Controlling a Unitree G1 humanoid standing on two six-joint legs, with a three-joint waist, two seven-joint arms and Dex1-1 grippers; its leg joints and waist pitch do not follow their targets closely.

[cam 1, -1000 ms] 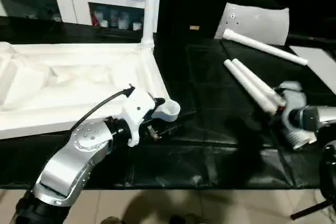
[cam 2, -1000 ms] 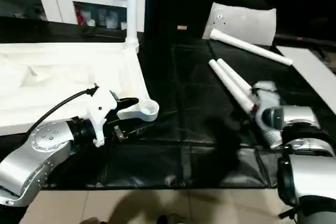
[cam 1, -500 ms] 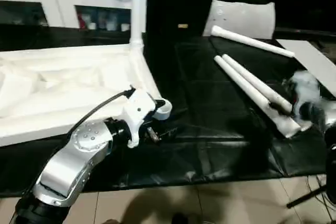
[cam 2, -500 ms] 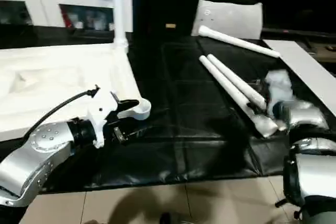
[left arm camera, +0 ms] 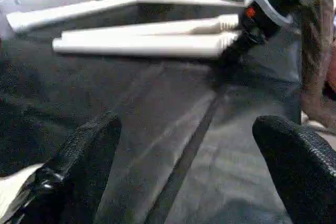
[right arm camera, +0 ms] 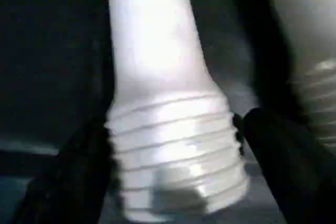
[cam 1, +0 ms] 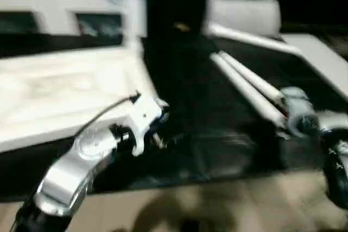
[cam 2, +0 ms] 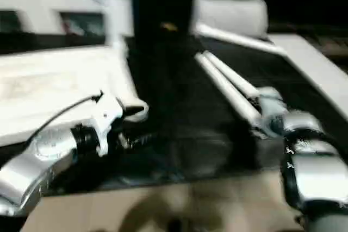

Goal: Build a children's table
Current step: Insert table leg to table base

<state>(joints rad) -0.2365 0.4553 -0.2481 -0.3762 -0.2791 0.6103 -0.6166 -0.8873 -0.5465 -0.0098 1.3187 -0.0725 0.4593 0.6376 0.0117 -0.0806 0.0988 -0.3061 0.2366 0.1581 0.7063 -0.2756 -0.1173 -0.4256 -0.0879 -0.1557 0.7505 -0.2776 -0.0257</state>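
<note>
The white tabletop lies underside up on the left, with one leg standing upright in its far right corner. Two more legs lie side by side on the black mat, and another leg lies farther back. My right gripper is shut on the threaded near end of one lying leg, a finger pressed against each side; the leg still rests on the mat. My left gripper hovers open over the mat beside the tabletop's near right corner, with nothing between its fingers.
A white pillow-like slab leans at the back behind the legs. A flat white board lies at the right. A white cabinet stands behind the tabletop. The mat's front edge meets the tiled floor.
The camera has swung, shifting the whole picture. My right gripper has come in from the side onto the near end of a lying leg and closed on it. The left arm holds its place.
</note>
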